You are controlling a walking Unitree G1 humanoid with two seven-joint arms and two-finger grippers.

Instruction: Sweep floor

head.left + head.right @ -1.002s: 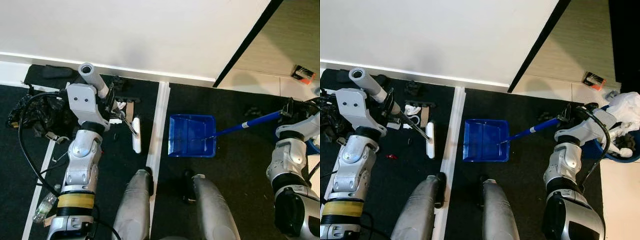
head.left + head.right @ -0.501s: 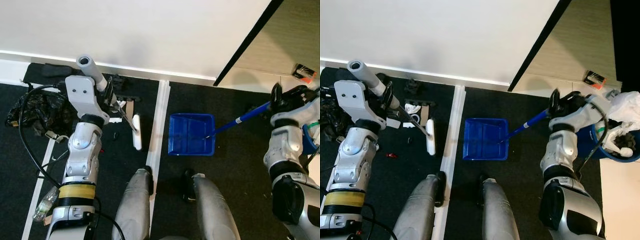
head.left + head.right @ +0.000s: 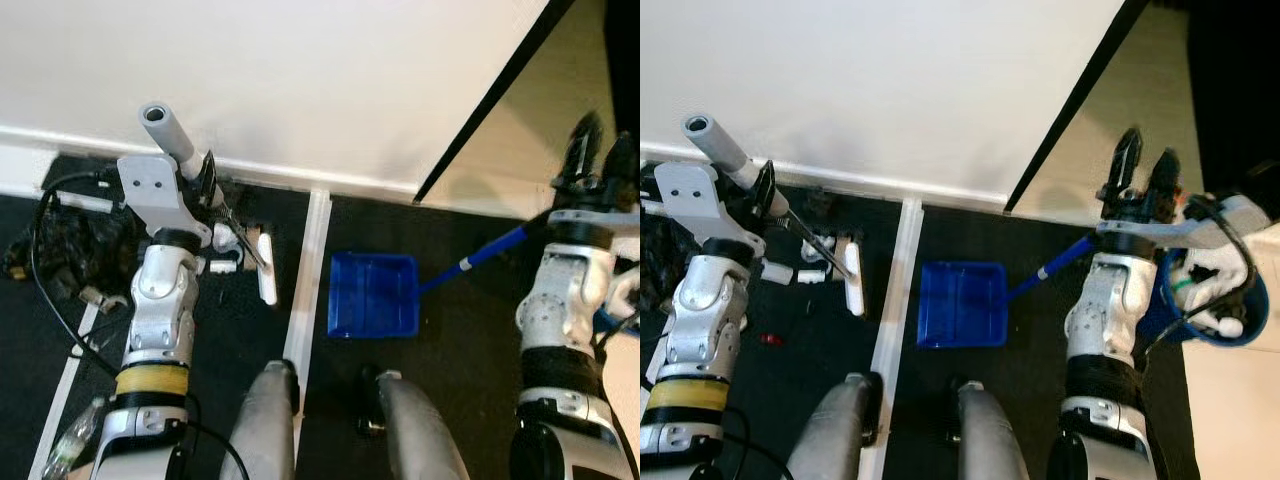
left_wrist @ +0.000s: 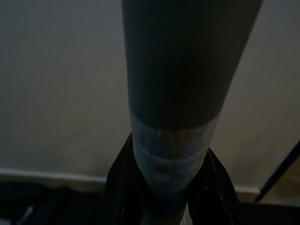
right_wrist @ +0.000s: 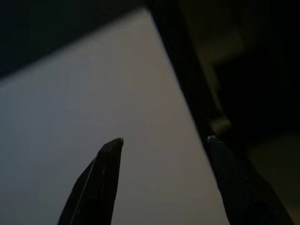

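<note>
The broom (image 3: 830, 262) leans over the black floor (image 3: 790, 320) near the white wall (image 3: 890, 90), its white head (image 3: 853, 285) resting on the floor beside a pale floor strip (image 3: 895, 290). The left claw (image 3: 764, 192) is clamped around the broom's grey handle (image 4: 171, 93), fingers (image 4: 119, 187) pressed on either side. Right of the strip lies the blue dustpan (image 3: 962, 305), its blue handle (image 3: 1050, 268) slanting up toward the right arm. The right claw (image 3: 1143, 165) is raised, fingers spread, holding nothing.

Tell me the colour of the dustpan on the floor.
Blue: the dustpan and its handle both, clearest in the left eye view.
</note>
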